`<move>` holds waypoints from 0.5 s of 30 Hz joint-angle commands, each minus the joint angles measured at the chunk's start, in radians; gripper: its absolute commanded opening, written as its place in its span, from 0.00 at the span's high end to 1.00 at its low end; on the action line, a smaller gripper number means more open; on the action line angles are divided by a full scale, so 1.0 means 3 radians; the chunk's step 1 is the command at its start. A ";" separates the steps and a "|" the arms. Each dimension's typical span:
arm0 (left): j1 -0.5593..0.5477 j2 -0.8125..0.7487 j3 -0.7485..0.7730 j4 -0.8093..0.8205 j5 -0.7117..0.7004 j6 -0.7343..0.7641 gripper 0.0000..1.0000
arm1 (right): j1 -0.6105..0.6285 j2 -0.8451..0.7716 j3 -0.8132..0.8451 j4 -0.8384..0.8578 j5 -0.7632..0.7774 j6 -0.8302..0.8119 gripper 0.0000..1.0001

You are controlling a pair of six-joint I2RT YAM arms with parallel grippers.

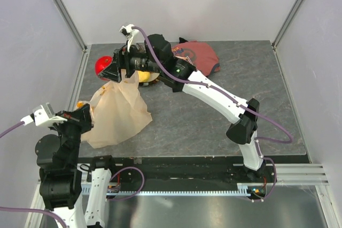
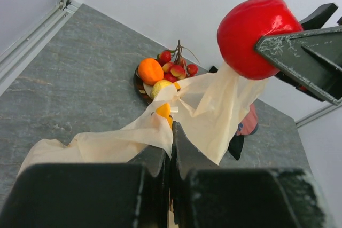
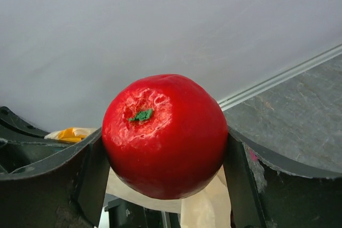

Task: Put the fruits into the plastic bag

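My right gripper (image 1: pixel 109 68) is shut on the shiny red apple (image 1: pixel 103 67) and holds it above the table at the back left. The apple fills the right wrist view (image 3: pixel 165 134) between both fingers. The cream plastic bag (image 1: pixel 117 113) lies below it, and one edge rises to just under the apple (image 2: pixel 214 105). My left gripper (image 2: pixel 172 132) is shut on the bag's near edge (image 1: pixel 85 115). An orange (image 2: pixel 150 70), a yellow pear-like fruit (image 2: pixel 160 86) and small red berries (image 2: pixel 176 67) sit on the dark plate (image 2: pixel 138 85).
A red-and-black printed cloth (image 1: pixel 200 54) lies at the back, behind the right arm, and also shows in the left wrist view (image 2: pixel 247 124). The white walls with metal rails close in the table at the left, back and right.
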 commanded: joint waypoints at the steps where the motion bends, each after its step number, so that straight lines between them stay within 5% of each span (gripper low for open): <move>1: 0.0016 -0.0110 0.0034 -0.0214 -0.0006 -0.0121 0.98 | -0.0004 -0.0043 0.0470 0.0025 0.0040 -0.0156 0.52; 15: 0.0017 -0.0269 -0.0047 -0.0485 -0.0032 -0.0085 0.98 | 0.0011 0.0325 0.0758 0.0194 0.0265 -0.0294 0.51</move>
